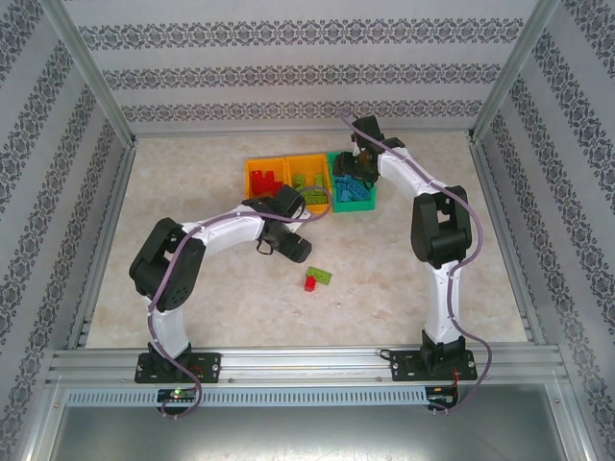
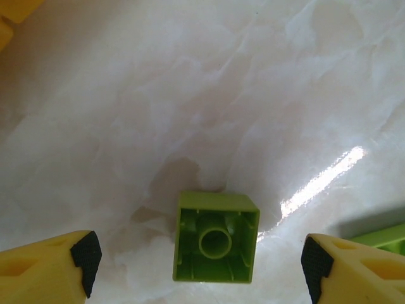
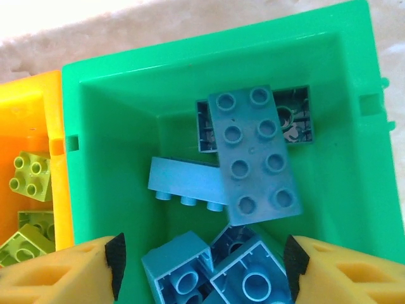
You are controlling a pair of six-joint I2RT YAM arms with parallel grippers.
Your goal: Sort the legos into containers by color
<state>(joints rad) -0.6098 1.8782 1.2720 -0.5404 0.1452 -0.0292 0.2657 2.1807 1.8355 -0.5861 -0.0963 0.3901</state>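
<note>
Hovering w/ jaws spread either side of a lime brick [image 2: 216, 237] that lies hollow-side-up on the table, not touching it, the left gripper [image 2: 201, 259] risks a skewed pinch: the smooth walls could let the brick tip or squirt out. The right gripper [image 3: 205, 259] hangs released, holding nothing, over the green bin [image 3: 120, 114] of blue bricks [image 3: 256, 158]; dipping lower, its fingers could snag the bin wall & drag it.

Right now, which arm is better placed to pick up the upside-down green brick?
Left. The left gripper, open, straddles that brick; the right gripper hangs open over the green bin of blue bricks.
</note>
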